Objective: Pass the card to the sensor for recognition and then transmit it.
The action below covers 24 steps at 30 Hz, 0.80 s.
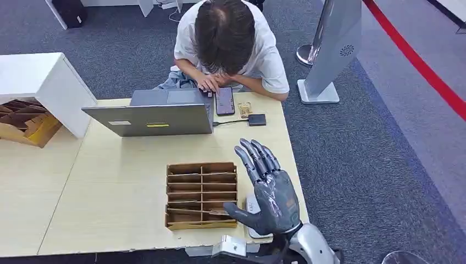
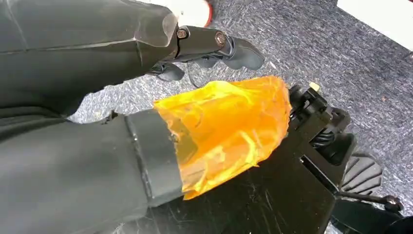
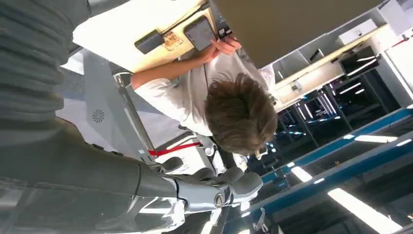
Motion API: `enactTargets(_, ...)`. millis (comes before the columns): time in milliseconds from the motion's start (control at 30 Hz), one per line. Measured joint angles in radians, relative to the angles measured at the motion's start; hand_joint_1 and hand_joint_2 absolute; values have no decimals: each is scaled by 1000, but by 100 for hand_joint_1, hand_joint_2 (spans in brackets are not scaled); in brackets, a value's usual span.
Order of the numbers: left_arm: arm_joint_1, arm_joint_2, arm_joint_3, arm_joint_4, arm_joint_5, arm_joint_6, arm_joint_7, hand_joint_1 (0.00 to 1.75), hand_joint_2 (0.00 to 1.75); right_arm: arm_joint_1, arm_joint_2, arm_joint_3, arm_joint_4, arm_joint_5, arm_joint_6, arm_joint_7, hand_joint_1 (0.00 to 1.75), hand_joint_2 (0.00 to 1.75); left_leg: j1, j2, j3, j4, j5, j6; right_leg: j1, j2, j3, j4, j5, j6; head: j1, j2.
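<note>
A brown slotted card holder (image 1: 201,194) lies on the pale table (image 1: 121,181) near its front edge. Thin pale strips lie in its nearest slots; I cannot tell whether one is the card. My right hand (image 1: 268,190) hovers just right of the holder, fingers stretched out and apart, thumb pointing at the holder, holding nothing. Its fingers (image 3: 229,183) also appear in the right wrist view. A white flat device (image 1: 251,208) sits partly hidden under that hand. A small black box (image 1: 256,119) on a cable lies by the laptop. My left hand (image 2: 204,97) hangs over the carpet, holding nothing.
A person (image 1: 228,41) sits at the far side, bent over a phone (image 1: 225,101). An open grey laptop (image 1: 156,113) stands before them. A white box (image 1: 41,88) with cardboard inserts is at the left. A grey stand (image 1: 329,55) rises right of the table.
</note>
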Motion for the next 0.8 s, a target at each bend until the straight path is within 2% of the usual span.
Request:
enactTargets(333,-8,-1,0,-2,-18,-9,13,0,0,-55,2,33,41,31,35,68,0,175,0,0,0,0,0,0,0,0,0,0,0,0,0,0)
enactTargets(800,-9,0,0,-2,-35,-12,5,0,0,-70,2,46,93,27,34,79,0,175,0,0,0,0,0,0,0,0,0,0,0,0,0,0)
